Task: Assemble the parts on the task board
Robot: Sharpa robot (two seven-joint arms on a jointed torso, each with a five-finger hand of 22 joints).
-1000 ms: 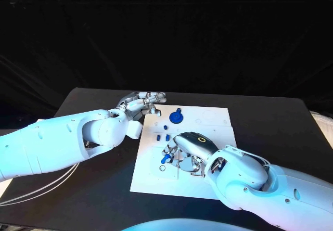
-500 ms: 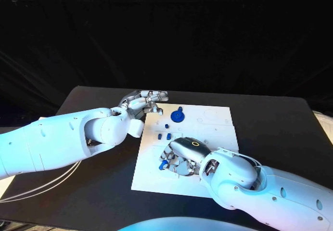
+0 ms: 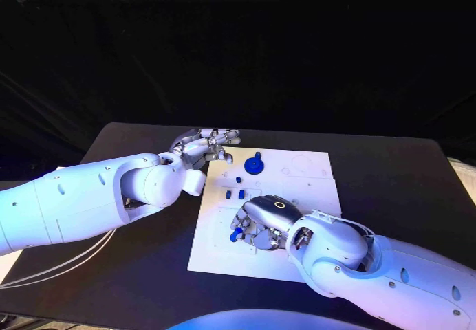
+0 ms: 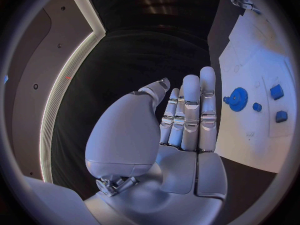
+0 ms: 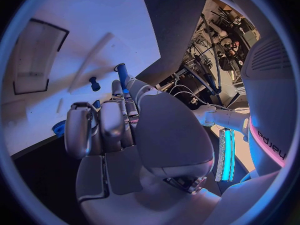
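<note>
Right hand [image 3: 260, 221] curling down over near-left part of task board [image 3: 307, 182], pinching small blue peg [image 3: 236, 234]; peg risking slip or tilt, fingers hiding seat. Left hand [image 3: 206, 146] hovering at board's far-left corner, fingers together, holding nothing. Blue gear [image 3: 254, 166] toothed, plastic-looking; board smooth white on matte black counter [image 3: 397, 179].

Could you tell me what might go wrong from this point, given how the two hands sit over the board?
1. The right hand is held above the task board with a blue part at its fingertips; its fingers hide that contact in the head view, so the part might slip or tip unseen.
2. Two small blue parts lie close to that hand; a sideways move could knock them.
3. The left hand hovers at the board's far corner near the blue gear and could brush it.
</note>
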